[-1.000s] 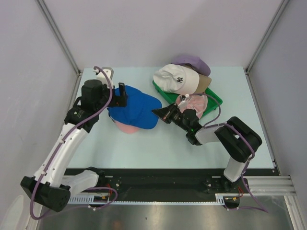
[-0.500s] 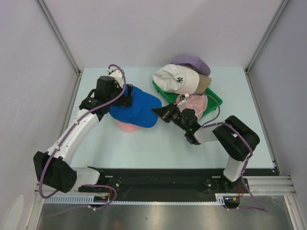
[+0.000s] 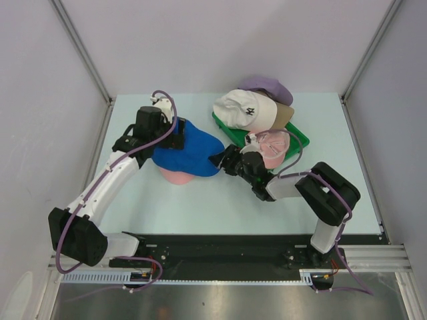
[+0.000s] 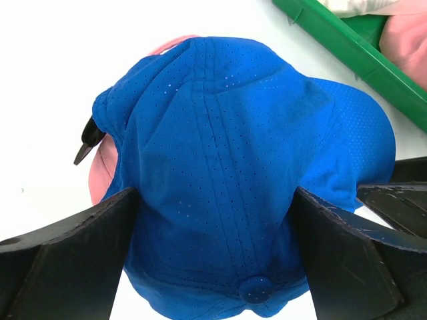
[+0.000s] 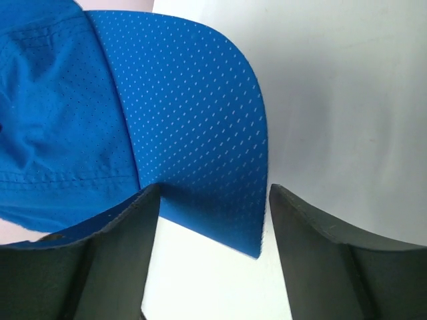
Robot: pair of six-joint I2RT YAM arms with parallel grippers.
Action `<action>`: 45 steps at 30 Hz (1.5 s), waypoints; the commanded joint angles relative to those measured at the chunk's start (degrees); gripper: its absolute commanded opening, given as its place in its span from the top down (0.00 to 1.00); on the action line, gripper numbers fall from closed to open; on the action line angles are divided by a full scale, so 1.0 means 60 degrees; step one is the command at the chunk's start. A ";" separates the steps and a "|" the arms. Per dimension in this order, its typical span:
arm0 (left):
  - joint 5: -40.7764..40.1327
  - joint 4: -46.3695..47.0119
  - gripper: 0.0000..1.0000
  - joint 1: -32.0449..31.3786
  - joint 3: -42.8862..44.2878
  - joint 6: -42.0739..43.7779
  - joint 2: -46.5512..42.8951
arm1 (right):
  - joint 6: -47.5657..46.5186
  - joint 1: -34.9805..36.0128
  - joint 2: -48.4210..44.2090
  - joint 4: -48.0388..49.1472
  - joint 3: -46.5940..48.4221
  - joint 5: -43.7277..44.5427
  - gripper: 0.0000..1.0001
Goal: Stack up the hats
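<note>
Blue cap [image 5: 193,113], perforated mesh: I see its brim between the spread fingers of my right gripper [image 5: 213,195], its crown between the wide-apart fingers of my left gripper [image 4: 215,198], a pink cap [image 4: 101,175] underneath, white cap [image 3: 243,110] beyond.

Left pink cap [image 3: 175,177] mostly under blue cap [image 3: 190,150]; tan cap [image 3: 284,117] beneath white cap [image 3: 241,108]

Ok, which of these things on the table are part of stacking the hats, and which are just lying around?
For the job: blue cap, pink cap under it, white cap, tan cap, lavender cap, second pink cap.
Just lying about: green tray.
</note>
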 commanded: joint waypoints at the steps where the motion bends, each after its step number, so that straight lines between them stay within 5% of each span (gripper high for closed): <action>1: -0.0200 0.0057 0.00 0.0083 -0.0169 0.0246 -0.0035 | -0.0499 0.0119 0.0529 0.0525 0.0583 0.0155 0.33; 4: -0.0287 0.0101 0.00 0.0083 -0.0169 0.0290 -0.0064 | -0.0515 0.0149 0.0823 0.0890 0.0584 0.0156 0.41; 11: -0.0258 0.0262 0.00 0.0098 -0.0257 0.0349 0.0067 | -0.1040 0.0266 0.0312 0.0381 0.0409 0.0375 0.25; 17: -0.0025 0.0511 0.00 0.0098 -0.0213 0.0554 0.0434 | -0.1978 0.0427 -0.1678 -0.0746 -0.0294 0.1077 0.09; 28: 0.2083 0.1053 0.00 0.0098 -0.0008 0.1505 0.1108 | -0.4865 -0.0083 -0.5840 -0.5052 0.0334 0.2427 0.03; 35: 0.3667 0.1302 0.00 0.0069 -0.0154 0.2267 0.0918 | -0.5422 -0.1036 -0.5550 -0.6457 0.1445 0.2237 0.03; 45: 0.1648 0.1112 0.00 0.0069 0.0768 0.1492 0.0027 | -0.6050 -0.2004 -0.3925 -0.8540 0.2750 0.2046 0.04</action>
